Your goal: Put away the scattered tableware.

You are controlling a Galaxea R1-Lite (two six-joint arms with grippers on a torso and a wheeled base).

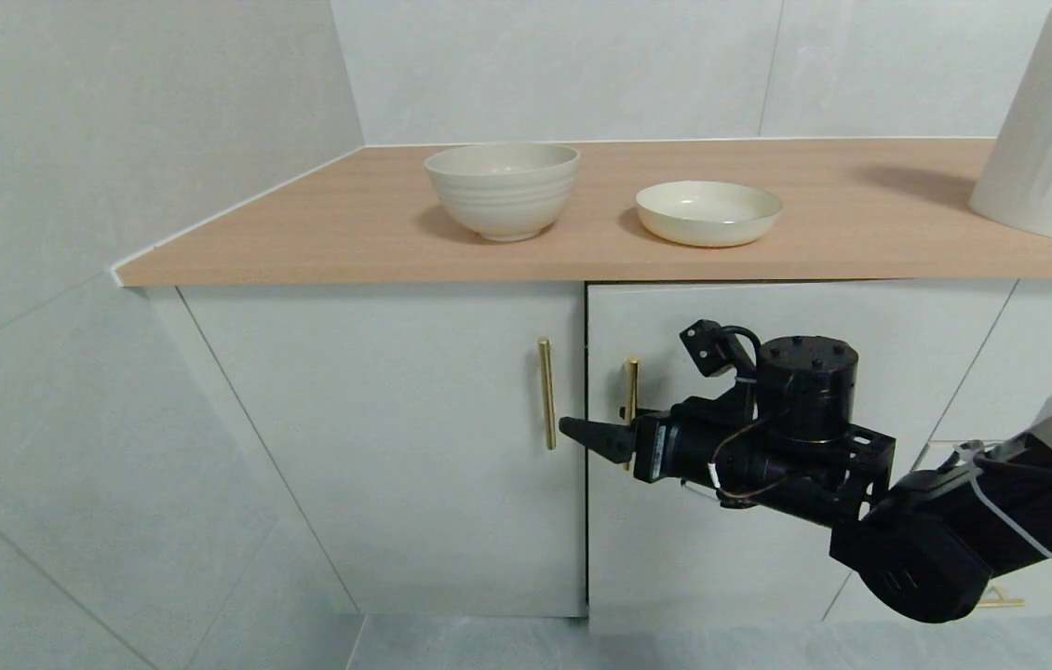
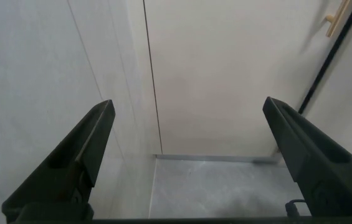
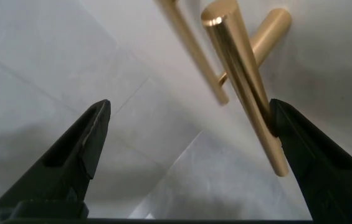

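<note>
While bowl [image 1: 502,189] and plate [image 1: 708,212] sit on the counter [image 1: 303,233], right gripper [image 3: 189,109], jaws wide open, is drawing the door open by its handle [image 3: 244,81], one finger hooked behind it.

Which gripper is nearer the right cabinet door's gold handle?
Right. The right gripper is open at the gold handle, one finger beside it. The left gripper hangs low before the cabinet, far from that handle.

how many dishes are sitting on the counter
2. A deep bowl toward the counter's left end; a shallow dish to its right, not touching. The counter runs past the view's right edge, so more may be hidden.
</note>
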